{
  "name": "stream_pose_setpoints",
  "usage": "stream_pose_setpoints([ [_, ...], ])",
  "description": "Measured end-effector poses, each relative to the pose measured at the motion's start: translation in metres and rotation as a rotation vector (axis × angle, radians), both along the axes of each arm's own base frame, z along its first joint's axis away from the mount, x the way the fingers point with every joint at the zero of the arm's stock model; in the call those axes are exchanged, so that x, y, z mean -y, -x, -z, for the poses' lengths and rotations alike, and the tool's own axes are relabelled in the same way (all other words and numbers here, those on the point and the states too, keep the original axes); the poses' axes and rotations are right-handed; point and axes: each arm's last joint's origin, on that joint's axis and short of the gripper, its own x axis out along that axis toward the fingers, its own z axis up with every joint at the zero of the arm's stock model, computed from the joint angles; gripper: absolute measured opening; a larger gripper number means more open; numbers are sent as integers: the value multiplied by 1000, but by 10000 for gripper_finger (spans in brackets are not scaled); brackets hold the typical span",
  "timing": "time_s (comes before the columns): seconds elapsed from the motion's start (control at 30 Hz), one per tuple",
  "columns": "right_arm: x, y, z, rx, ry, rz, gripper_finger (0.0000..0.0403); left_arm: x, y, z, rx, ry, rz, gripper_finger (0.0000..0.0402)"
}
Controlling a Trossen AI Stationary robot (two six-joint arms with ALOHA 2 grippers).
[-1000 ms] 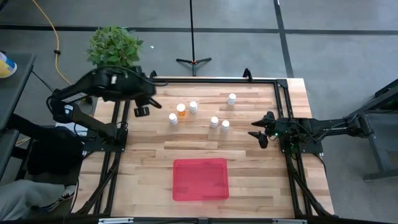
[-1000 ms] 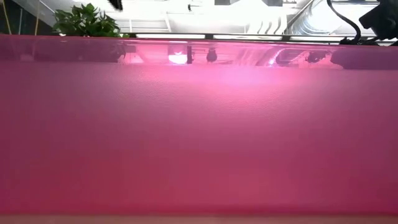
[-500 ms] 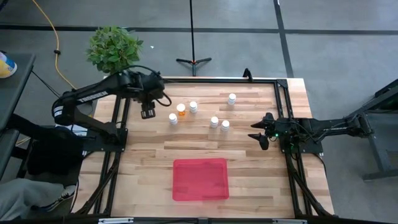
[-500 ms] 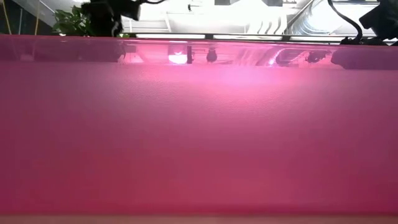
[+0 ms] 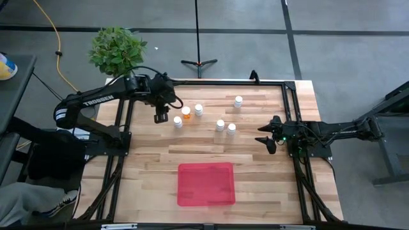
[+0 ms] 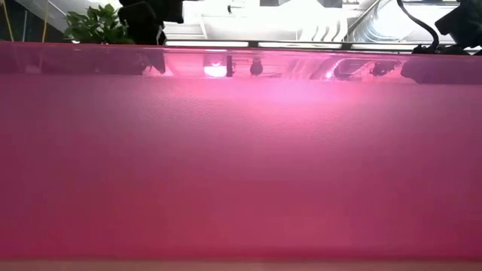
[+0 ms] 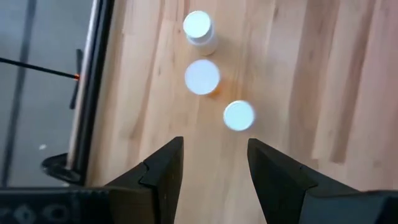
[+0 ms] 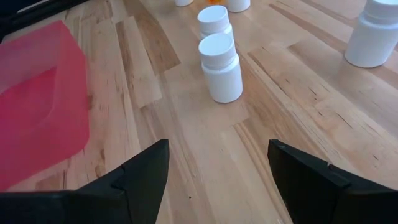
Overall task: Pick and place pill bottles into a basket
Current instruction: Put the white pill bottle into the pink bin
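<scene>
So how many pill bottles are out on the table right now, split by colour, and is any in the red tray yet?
White bottles: 5, at and
Orange bottle: 1
Bottles in the red tray: 0
Total bottles: 6, all standing on the table

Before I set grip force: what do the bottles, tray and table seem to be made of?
Bottles: apparently smooth, matte white plastic with ribbed caps; one shows an orange body. Tray: translucent red plastic, light passing through its wall. Table: wood planks, with visible grain and joints.
</scene>
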Motion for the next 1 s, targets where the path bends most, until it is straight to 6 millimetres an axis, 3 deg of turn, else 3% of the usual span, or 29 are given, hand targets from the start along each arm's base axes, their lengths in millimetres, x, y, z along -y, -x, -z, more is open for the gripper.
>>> stream_pose_setpoints([
  [0.23, 0, 0, 0, -3, 0, 0, 263, -3, -15, 15, -26, 95, -10, 227],
  [0.63, 0, 0, 1, -7, -6, -11, 263, -14, -44, 51, -150, 145, -57, 392],
  [1.0, -1, 1, 1, -15, -20, -33, 263, -21, -63, 77, -180, 260, -48, 364],
])
